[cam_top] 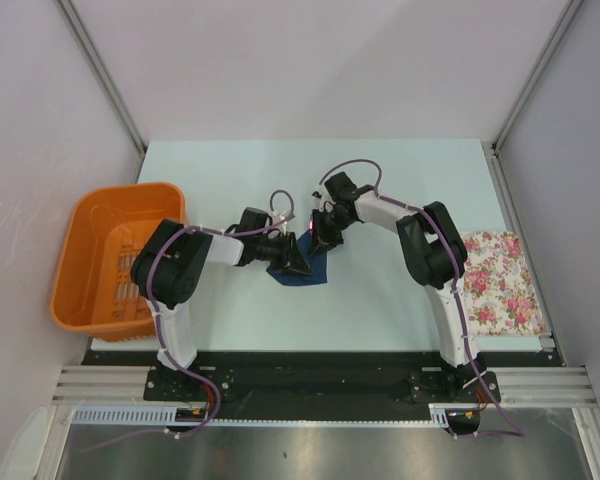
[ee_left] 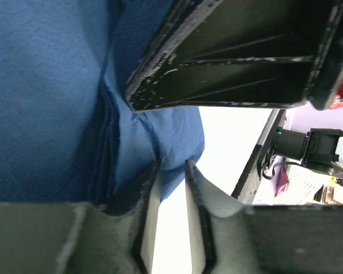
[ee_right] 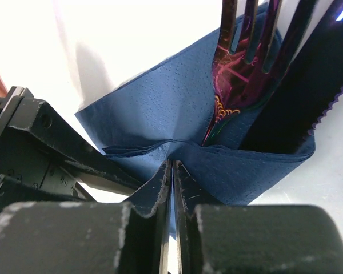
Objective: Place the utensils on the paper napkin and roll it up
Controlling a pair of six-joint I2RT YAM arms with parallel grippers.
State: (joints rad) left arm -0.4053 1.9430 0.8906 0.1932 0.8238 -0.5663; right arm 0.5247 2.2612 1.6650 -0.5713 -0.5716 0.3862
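The navy paper napkin (cam_top: 305,272) lies mid-table, partly folded over. In the right wrist view the napkin (ee_right: 160,108) holds a purple fork (ee_right: 240,74) and a dark knife with a serrated purple edge (ee_right: 297,85); a fold covers their lower ends. My right gripper (cam_top: 325,240) is shut on that fold's edge (ee_right: 172,162). My left gripper (cam_top: 292,258) is right beside it at the napkin's left side. In the left wrist view its jaws (ee_left: 171,164) stand a little apart with the napkin (ee_left: 46,85) edge at the tips and nothing clamped between them.
An orange basket (cam_top: 115,255) stands at the table's left edge. A white cloth with pink flowers (cam_top: 500,280) lies at the right edge. The two grippers are almost touching over the napkin. Walls enclose the back and sides.
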